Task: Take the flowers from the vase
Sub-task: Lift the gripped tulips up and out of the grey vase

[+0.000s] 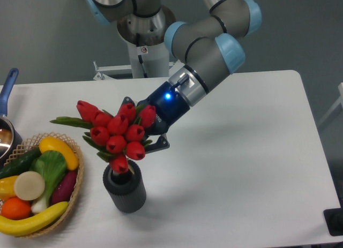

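Fingers (153, 147) clamped on the flowers (115, 131), gripping from the right side, behind the bunch; two dark finger parts show, one poking out at the lower right of the buds, one above the top of the bunch, the rest hidden by the heads. Gripper (144, 127) comes in tilted, angled down toward the left, blue light lit on its body. Flowers sit above the vase (124, 188): lowest red bud hangs right at the vase mouth, a bit of stem visible just at the rim, cannot tell how much is inside. One long green leaf sticks out left of the bunch, over the counter (241, 167). Vase upright near the counter's front edge, left of centre. Woven basket (79, 178) of fruit and vegetables just beside the vase, at the front-left corner. Pot with a blue handle (8, 90) at the left edge.
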Robot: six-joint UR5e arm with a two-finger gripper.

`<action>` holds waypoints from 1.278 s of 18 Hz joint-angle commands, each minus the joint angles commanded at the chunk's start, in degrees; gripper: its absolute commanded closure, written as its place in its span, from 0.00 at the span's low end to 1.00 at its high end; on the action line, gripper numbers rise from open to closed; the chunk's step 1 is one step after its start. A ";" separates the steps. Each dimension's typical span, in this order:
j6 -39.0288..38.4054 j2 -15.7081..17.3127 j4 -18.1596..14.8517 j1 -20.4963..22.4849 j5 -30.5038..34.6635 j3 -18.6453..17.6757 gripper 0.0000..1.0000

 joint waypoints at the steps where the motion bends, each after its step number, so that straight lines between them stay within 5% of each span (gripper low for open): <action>1: -1.23 0.00 0.00 0.09 0.00 0.79 0.63; 10: -3.70 1.05 0.00 4.04 0.17 3.26 0.63; 23: -1.78 2.38 0.18 20.56 0.44 2.47 0.63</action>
